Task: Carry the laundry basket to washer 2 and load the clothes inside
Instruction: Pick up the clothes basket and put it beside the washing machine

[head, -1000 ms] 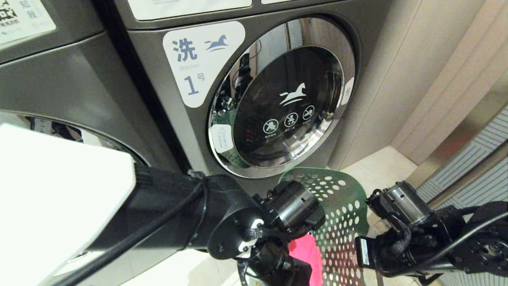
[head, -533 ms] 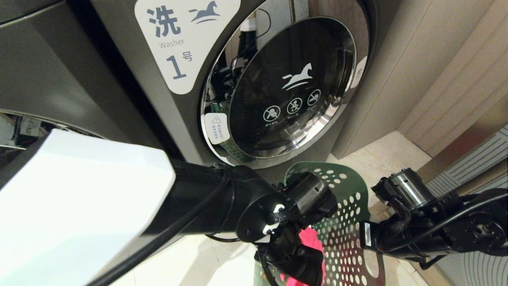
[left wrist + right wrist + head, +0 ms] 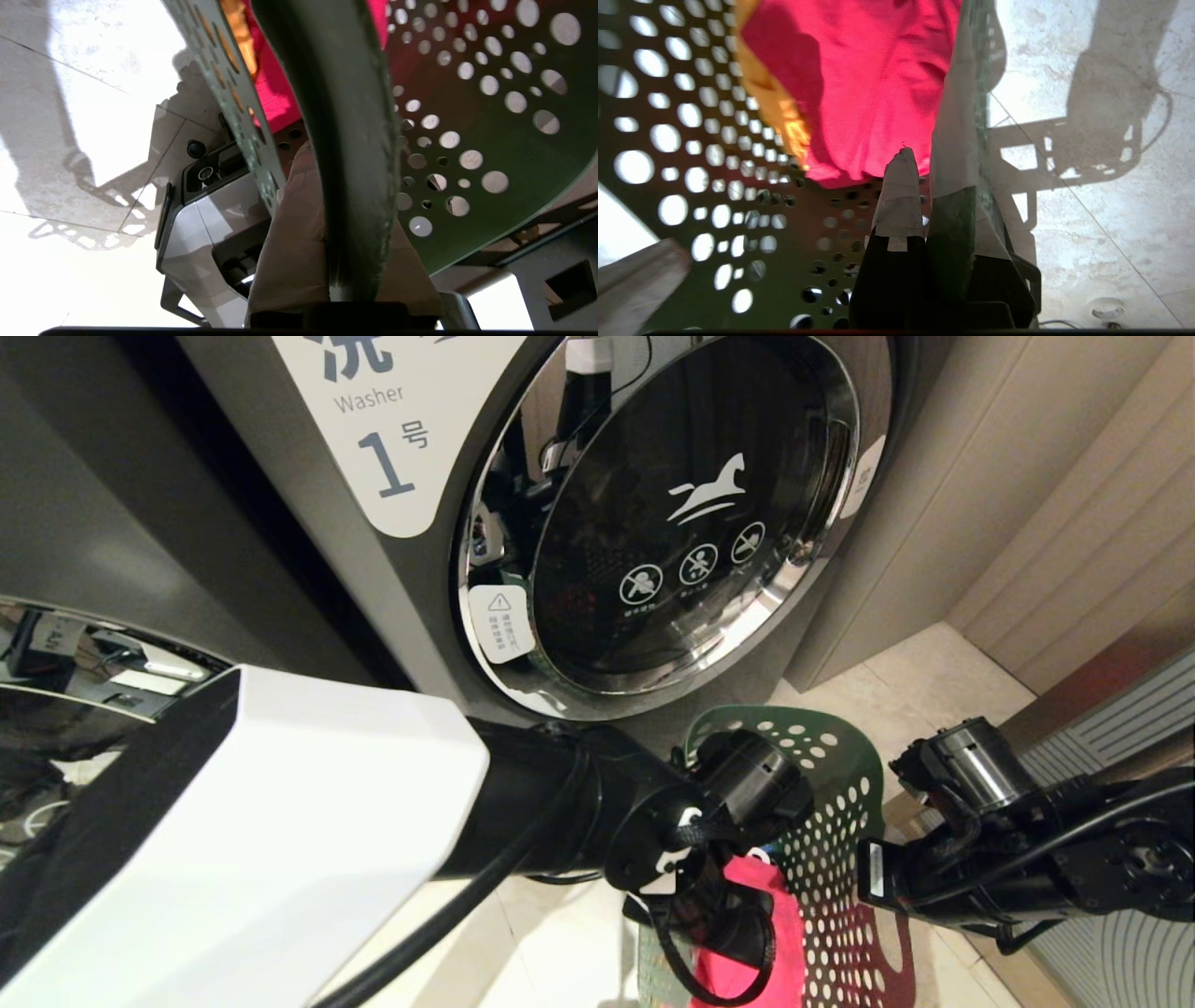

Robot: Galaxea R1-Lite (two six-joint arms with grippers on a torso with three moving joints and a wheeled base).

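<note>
You are seeing both grippers, left gripper (image 3: 327, 219) and right gripper (image 3: 934, 196), gripping the laundry basket (image 3: 831, 803) rim, holding the clothes (image 3: 873, 84).

Warm indoor lighting, strong overhead source, mixed exposure across views.

Overexposed white arm casing (image 3: 252, 821) in the head view; mirror glare and reflections on the chrome door ring (image 3: 523, 681); wide-angle tilt and bending toward frame edges. Blown-out floor tiles (image 3: 70, 70) in the left wrist view, with hard-edged shadows of arms and perforated basket wall. Backlit holes in the laundry basket (image 3: 672, 140) glowing white; nearest rim (image 3: 345, 140) and taped fingers (image 3: 901, 196) out of focus; saturated pink on the clothes (image 3: 868, 84).
</note>
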